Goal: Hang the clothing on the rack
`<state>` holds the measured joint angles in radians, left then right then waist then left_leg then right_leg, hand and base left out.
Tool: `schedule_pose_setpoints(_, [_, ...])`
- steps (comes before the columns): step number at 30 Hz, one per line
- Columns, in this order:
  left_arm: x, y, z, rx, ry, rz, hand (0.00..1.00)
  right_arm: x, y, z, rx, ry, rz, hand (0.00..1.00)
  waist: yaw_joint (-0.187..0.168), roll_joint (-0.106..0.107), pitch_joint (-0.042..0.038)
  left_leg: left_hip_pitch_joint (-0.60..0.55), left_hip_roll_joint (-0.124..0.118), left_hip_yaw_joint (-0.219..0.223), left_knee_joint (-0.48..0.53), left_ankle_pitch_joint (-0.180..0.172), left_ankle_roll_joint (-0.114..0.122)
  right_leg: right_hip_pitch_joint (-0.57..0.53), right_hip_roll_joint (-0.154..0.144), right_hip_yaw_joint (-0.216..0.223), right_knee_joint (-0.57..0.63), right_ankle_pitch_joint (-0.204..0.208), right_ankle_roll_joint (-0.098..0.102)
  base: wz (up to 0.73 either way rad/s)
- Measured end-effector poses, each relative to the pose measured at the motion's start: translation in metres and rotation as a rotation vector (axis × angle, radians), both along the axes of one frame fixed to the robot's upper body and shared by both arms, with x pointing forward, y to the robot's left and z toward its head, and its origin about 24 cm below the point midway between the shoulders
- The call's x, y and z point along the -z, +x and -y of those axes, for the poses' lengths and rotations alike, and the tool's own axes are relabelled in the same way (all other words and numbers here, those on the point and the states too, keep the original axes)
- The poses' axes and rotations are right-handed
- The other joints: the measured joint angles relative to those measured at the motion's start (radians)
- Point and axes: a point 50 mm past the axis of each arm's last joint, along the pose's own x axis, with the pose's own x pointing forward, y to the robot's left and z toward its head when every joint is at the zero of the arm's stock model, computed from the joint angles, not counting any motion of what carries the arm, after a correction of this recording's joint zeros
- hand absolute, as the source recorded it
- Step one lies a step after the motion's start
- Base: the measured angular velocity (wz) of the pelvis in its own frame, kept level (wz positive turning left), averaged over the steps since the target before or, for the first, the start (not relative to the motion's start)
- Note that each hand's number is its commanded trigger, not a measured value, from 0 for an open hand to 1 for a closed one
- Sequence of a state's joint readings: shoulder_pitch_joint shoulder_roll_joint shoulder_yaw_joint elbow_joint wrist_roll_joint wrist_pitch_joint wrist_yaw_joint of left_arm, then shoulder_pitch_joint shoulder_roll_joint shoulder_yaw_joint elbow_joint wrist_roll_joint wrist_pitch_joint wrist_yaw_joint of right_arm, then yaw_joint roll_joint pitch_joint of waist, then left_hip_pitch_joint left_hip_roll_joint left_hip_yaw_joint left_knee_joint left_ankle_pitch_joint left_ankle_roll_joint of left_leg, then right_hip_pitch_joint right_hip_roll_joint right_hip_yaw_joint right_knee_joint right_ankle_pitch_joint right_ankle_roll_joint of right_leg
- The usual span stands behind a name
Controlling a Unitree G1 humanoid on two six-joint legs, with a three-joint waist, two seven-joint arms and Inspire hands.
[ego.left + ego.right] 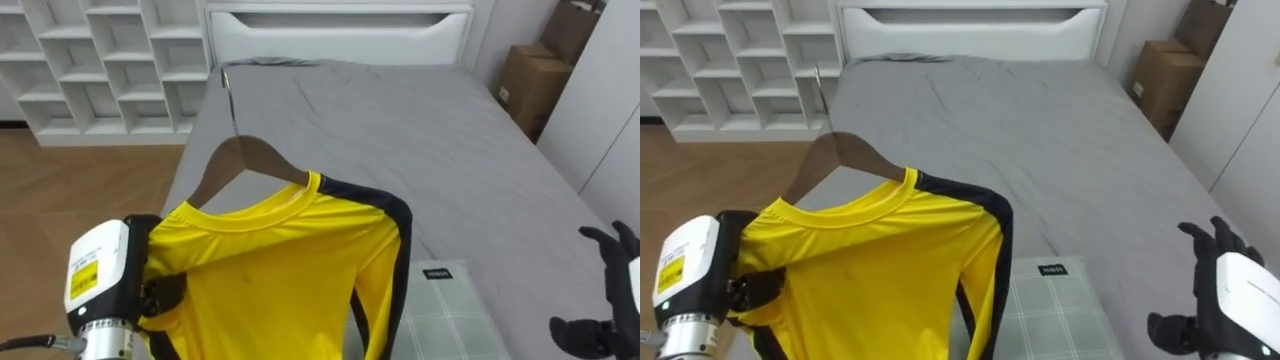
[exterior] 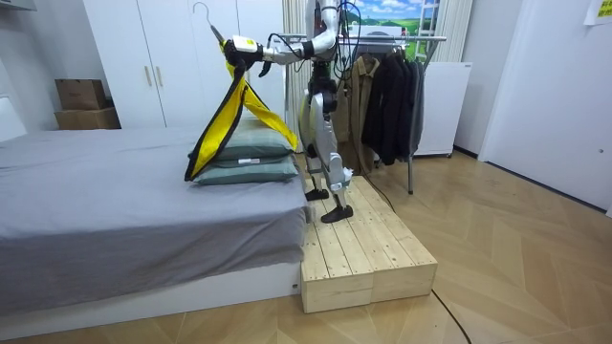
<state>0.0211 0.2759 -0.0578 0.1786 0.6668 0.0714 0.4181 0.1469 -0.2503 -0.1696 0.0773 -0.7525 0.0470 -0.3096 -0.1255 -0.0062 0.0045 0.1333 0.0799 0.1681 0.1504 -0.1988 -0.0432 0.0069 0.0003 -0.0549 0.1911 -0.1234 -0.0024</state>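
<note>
Held over the bed [image 1: 450, 150], not yet ready for the rack [image 2: 421, 38] — yellow shirt [image 1: 280, 270] on hanger [image 1: 245, 160], clenched in left hand [image 1: 162, 295]; right hand [image 1: 608, 243] released.

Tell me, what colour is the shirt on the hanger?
The shirt is yellow with dark stripes; the left eye view shows it best.

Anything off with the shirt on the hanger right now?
Yes. The yellow shirt sits askew on the wooden hanger: the hanger's top and upper arms stand bare above the collar, so the shirt looks only partly threaded. The left hand grips bunched cloth at one shoulder. The right hand is open.
</note>
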Motion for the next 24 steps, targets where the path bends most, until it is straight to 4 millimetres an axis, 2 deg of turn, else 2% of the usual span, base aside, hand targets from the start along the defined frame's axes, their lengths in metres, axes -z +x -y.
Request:
schedule_pose_setpoints(6, [0.005, 0.0, 0.006, 0.012, -0.03, -0.04, 1.0, -0.014, 0.013, -0.019, -0.096, -0.011, 0.038, 0.0, 0.024, 0.0, 0.0001, 0.002, 0.0, 0.018, 0.0, 0.0, 0.0, -0.013, 0.001, 0.016, 0.016, 0.0, 0.0, -0.08])
schedule_pose_setpoints(13, [0.005, 0.0, 0.006, 0.01, -0.03, -0.04, 1.0, -0.017, 0.02, -0.031, -0.153, -0.009, 0.037, 0.0, 0.049, -0.002, 0.0006, -0.009, -0.001, 0.018, 0.001, 0.0, 0.0, -0.029, 0.0, 0.017, 0.029, -0.004, 0.0, -0.01])
schedule_pose_setpoints(24, [0.005, 0.001, 0.005, 0.02, -0.032, -0.057, 1.0, -0.039, 0.042, -0.044, -0.228, -0.015, 0.095, 0.0, 0.053, -0.013, 0.0003, -0.017, 0.0, 0.009, 0.002, 0.0, 0.0, -0.037, -0.001, 0.006, 0.028, -0.003, 0.0, 0.01])
